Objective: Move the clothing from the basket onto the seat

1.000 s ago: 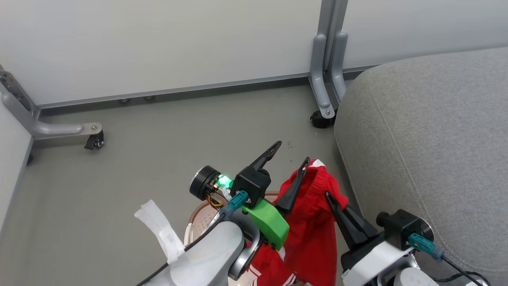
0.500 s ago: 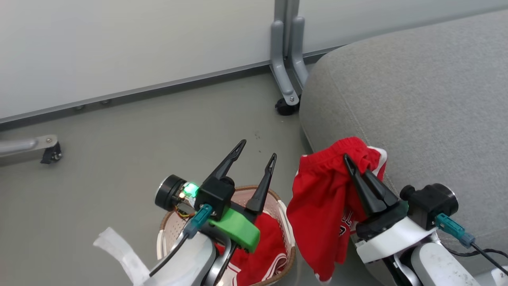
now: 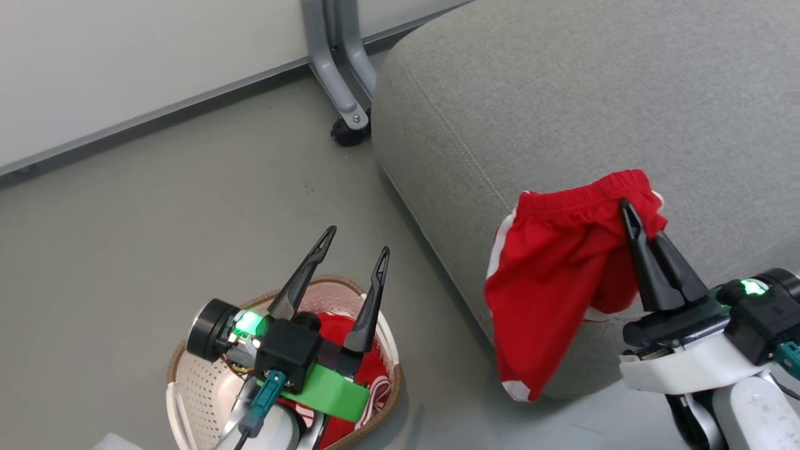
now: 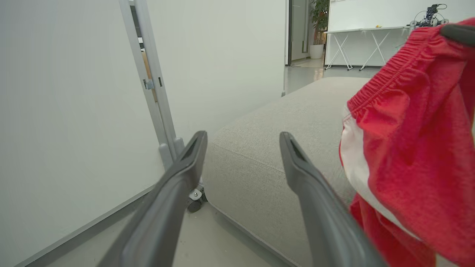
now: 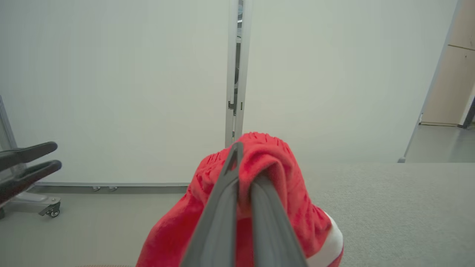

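Swinging with the turning waist, the right end effector [image 3: 639, 225] has carried the red shorts [image 3: 550, 275] from beside the left end effector [image 3: 357, 240] across to the seat [image 3: 562, 94]. The camera has swung with it, so the seat's shift across the head view is not a move of the seat. The right end effector's fingers are pressed together on a bunch of the elastic waistband, and the shorts hang from that one pinch. The left end effector stands with its fingers spread wide and empty, off the seat's side and above the basket [image 3: 187, 387]. The basket sits on the floor [image 3: 125, 219] near the seat's corner with the second red garment [image 3: 334, 328] still in it.

The main risk is letting go too soon. Only the waistband is level with the seat's top, near its edge, while most of the cloth drapes down past the seat's side face towards the floor. Released here, the weight of the hanging part would likely pull the whole garment off the seat. Carrying it further in over the seat's top before release looks safer.

A second risk is the grip itself. It holds a small fold of soft, gathered fabric, and a quick swing could work the fold out from between the fingers. The trailing hem may also drag against the seat's side and tug at the pinch. Whether it touches the upholstery now, I cannot tell.
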